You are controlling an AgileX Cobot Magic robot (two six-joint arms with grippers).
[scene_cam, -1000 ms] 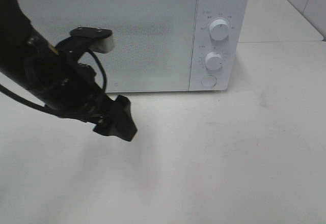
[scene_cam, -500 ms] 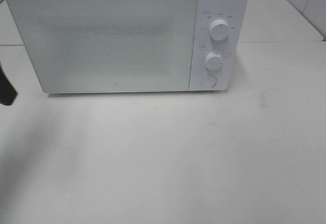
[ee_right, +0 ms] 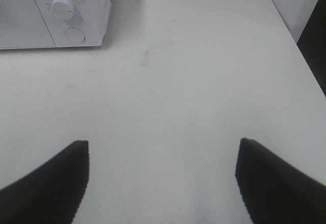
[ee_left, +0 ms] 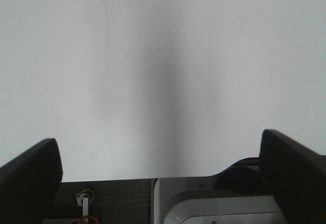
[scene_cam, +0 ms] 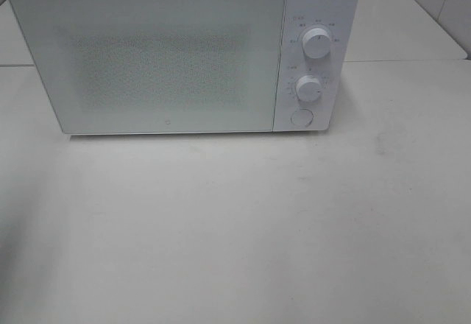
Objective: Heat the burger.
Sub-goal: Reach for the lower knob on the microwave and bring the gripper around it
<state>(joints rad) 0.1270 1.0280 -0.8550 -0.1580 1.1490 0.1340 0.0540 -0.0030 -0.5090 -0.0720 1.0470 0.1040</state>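
Observation:
The burger is out of view in every frame. A white microwave point(scene_cam: 169, 59) stands at the back of the table with its door point(scene_cam: 158, 62) closed; the right wrist view shows its control corner point(ee_right: 66, 10). Neither arm appears in the exterior high view. In the left wrist view, my left gripper point(ee_left: 158, 147) is open over bare white table, with nothing between its dark fingers point(ee_left: 30, 173). My right gripper point(ee_right: 163, 147) is also open and holds nothing, hanging above the table to the front right of the microwave.
The microwave panel carries two round knobs point(scene_cam: 316, 43) point(scene_cam: 309, 88) and a round button point(scene_cam: 302, 118). The white table point(scene_cam: 294, 221) stretches in front. Its right edge borders a dark gap point(ee_right: 313, 35). White robot hardware point(ee_left: 219, 206) sits below the left gripper.
The left arm, which stood in front of the microwave door a second ago, has drawn back to the left and left the exterior high view. The microwave has not changed.

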